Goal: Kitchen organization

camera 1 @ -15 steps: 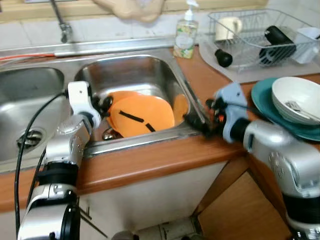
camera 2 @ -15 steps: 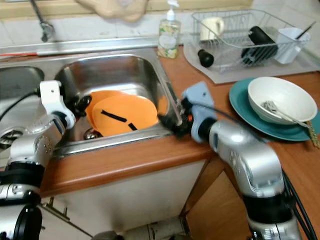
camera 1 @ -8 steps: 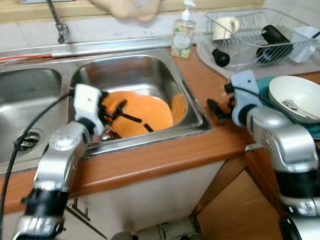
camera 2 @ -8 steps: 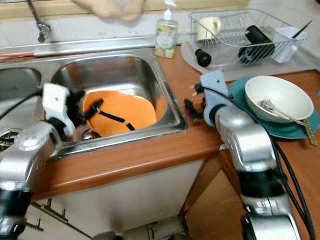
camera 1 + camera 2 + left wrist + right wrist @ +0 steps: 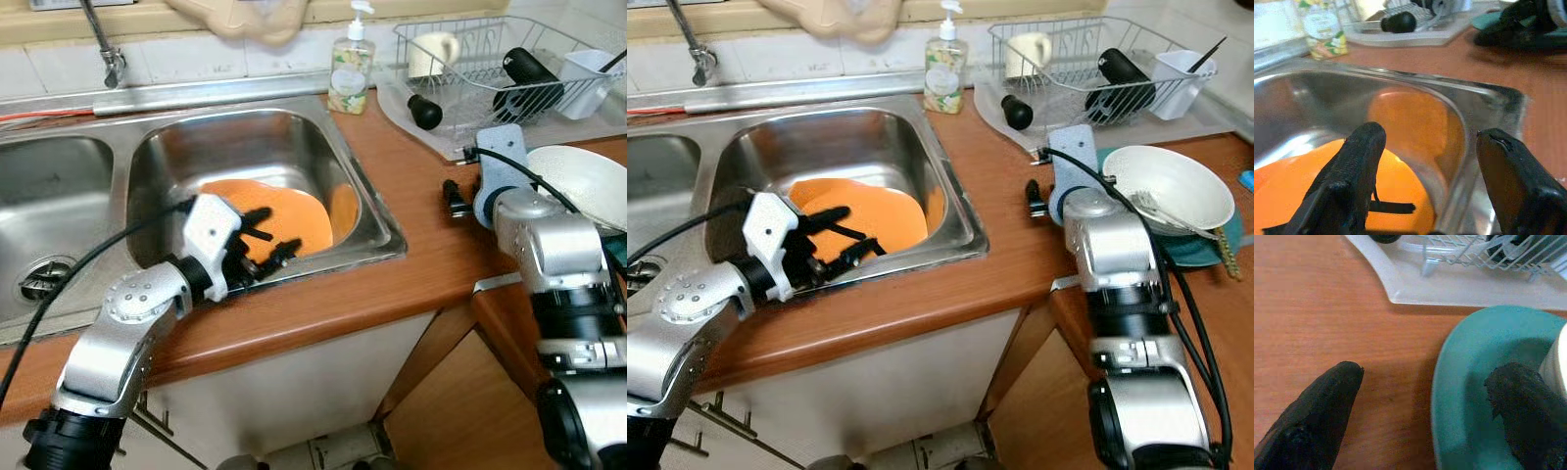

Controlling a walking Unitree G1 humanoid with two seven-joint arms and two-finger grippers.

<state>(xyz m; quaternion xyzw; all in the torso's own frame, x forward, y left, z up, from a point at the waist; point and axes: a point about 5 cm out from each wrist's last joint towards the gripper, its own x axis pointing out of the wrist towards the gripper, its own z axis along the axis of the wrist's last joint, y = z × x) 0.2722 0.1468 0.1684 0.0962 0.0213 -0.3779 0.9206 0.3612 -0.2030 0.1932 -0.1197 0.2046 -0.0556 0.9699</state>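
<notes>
Early on: orange plate (image 5: 284, 220) unlifted in sink (image 5: 377, 211), left gripper (image 5: 263, 250) fingers open over it, right gripper (image 5: 1425, 416) fingers open, empty, w/ teal plate (image 5: 1474, 382) between them.

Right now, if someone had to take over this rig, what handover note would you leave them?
Left end effector: open, empty, at the front rim of the right sink basin, just above the orange plates.
Right end effector: open, empty, over the wooden counter at the edge of the teal plate.
The teal plate carries a white bowl with a utensil inside. Dish rack holds a mug and dark items; soap bottle stands behind the sink.
Done: nothing is held.
Left: orange plates remain in the basin; plate and bowl remain on the counter.
</notes>
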